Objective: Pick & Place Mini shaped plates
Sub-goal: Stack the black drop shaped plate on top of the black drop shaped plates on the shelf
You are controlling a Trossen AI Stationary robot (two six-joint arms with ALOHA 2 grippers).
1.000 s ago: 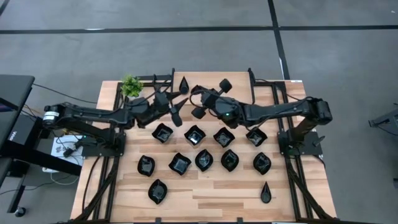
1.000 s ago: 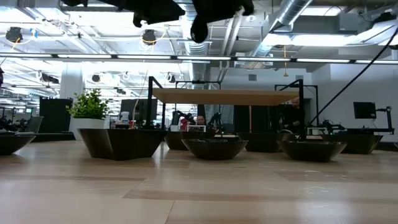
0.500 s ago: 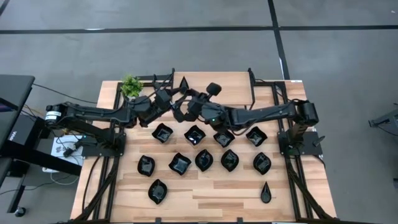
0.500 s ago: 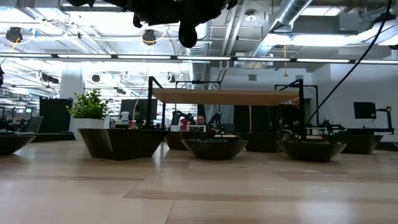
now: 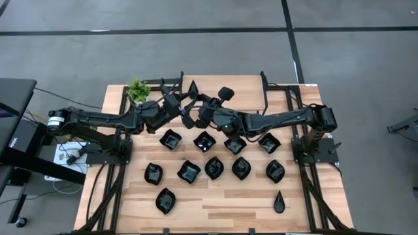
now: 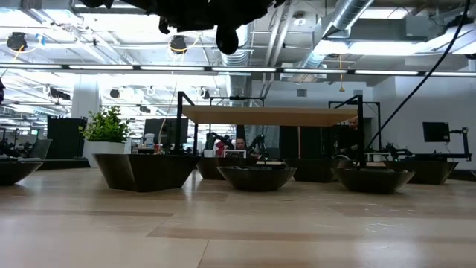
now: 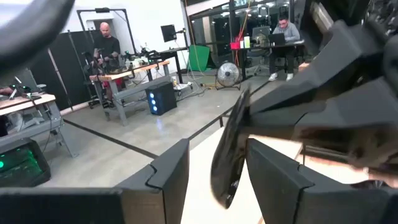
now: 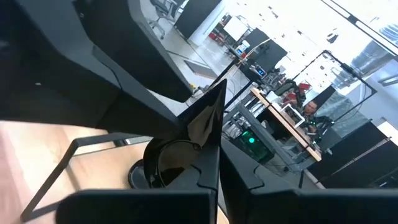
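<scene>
Arms (image 6: pixel 193 11) cropped by top edge

Your right pincer (image 5: pixel 194 118), clamped on a black plate (image 8: pixel 198 127), has edged over to meet your left pincer (image 5: pixel 185 112), whose fingers (image 7: pixel 169 174) now flank it

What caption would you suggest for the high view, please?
Both hands meet above the back of the table, passing a black mini plate over rows of plates.

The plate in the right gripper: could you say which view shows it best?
Right wrist view: the plate shows broadly, clamped in the jaws. Left wrist view shows it edge-on; low view shows it hanging; high view hides it.
</scene>
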